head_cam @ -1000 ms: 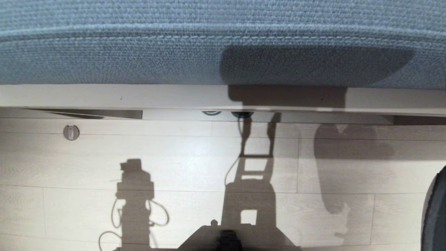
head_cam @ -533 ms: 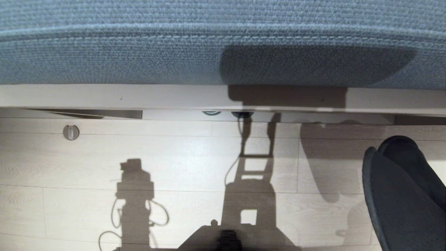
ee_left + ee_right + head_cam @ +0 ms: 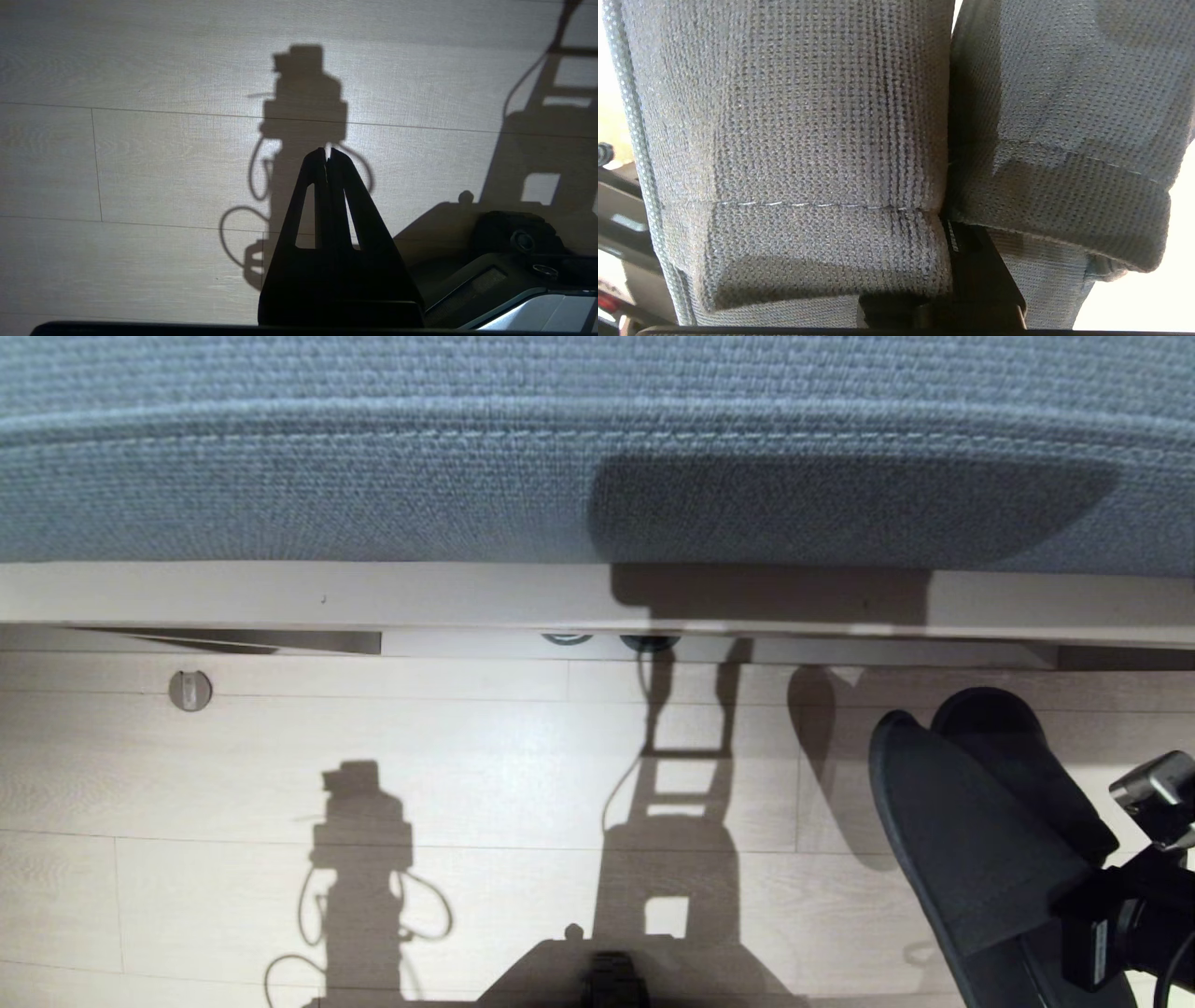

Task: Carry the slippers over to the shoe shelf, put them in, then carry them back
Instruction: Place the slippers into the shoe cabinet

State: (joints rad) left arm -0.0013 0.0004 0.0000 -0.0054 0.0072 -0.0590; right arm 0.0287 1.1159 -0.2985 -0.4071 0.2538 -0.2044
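Observation:
The slippers (image 3: 971, 831) are a dark fabric pair held side by side, toes pointing up and away, at the lower right of the head view above the pale wood floor. My right gripper (image 3: 1083, 910) is shut on them from above. In the right wrist view the two woven toe bands (image 3: 794, 140) fill the picture, with one black finger (image 3: 971, 252) wedged between the two slippers. My left gripper (image 3: 327, 156) hangs shut and empty over bare floor. The shoe shelf is out of view.
A grey-blue woven upholstered edge (image 3: 467, 448) spans the far side above a beige frame (image 3: 280, 593). A round metal fitting (image 3: 190, 691) sits in the floor at left. My base (image 3: 607, 980) shows at the near edge, amid shadows of the robot.
My right arm has come down into the head view from the right edge, carrying the slippers to the left. The left arm has not moved.

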